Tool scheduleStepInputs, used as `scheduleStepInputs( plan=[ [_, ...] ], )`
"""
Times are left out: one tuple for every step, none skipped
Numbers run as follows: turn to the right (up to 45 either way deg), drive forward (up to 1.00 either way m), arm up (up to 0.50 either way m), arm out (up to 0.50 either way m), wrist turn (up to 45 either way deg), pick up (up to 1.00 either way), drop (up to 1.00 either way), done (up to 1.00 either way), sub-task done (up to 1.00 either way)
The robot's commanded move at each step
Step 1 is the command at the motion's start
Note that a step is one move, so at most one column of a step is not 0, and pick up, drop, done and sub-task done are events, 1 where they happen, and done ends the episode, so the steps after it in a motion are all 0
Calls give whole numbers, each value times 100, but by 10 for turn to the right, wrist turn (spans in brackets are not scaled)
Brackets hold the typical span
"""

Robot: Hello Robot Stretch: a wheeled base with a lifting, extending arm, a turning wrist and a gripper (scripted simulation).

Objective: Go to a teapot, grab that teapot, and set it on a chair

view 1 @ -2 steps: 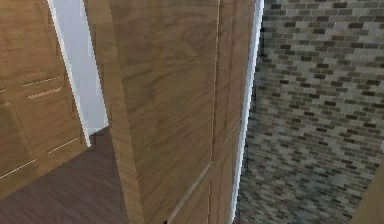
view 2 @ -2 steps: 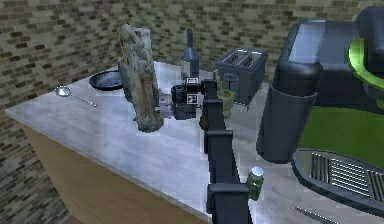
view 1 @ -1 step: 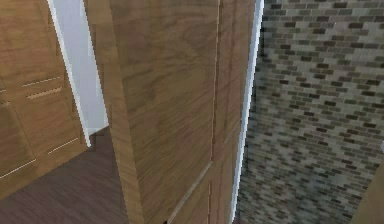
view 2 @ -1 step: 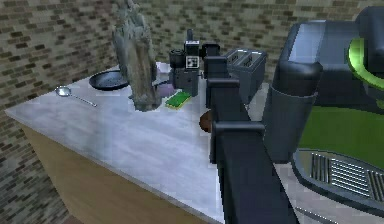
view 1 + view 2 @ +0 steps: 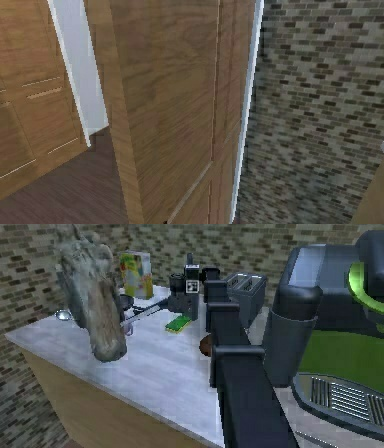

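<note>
One step in hand: the grab. The arm (image 5: 232, 364) is out over the worktop (image 5: 150, 364), so the approach looks finished, by my reading.
Teapot: not surely made out. A small dark rounded vessel (image 5: 126, 303) stands on the worktop between a tall grey-brown sculpture (image 5: 92, 294) and a yellow-green box (image 5: 137, 271). It is the likely candidate.
Jaws and vessel: the jaws reach left from the white marker squares (image 5: 190, 279), with their far end near the vessel. Touching or just beside, I cannot tell.
Jaws state: cannot tell whether anything is held, since things stand on the worktop behind them.
Next move: probably seat the jaws on the vessel, lift it clear, then look for a chair.
Ahead: a wooden door panel (image 5: 170, 100) close up, with a brick wall (image 5: 320, 90) at the forward view's right.
</note>
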Motion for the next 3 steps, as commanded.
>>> scheduleStepInputs(
  plan=[
    [0,0,0,0,-450,0,0,0,0],
    [0,0,0,0,-210,0,0,0,0],
    [0,0,0,-40,0,0,0,0,0]
  ],
)
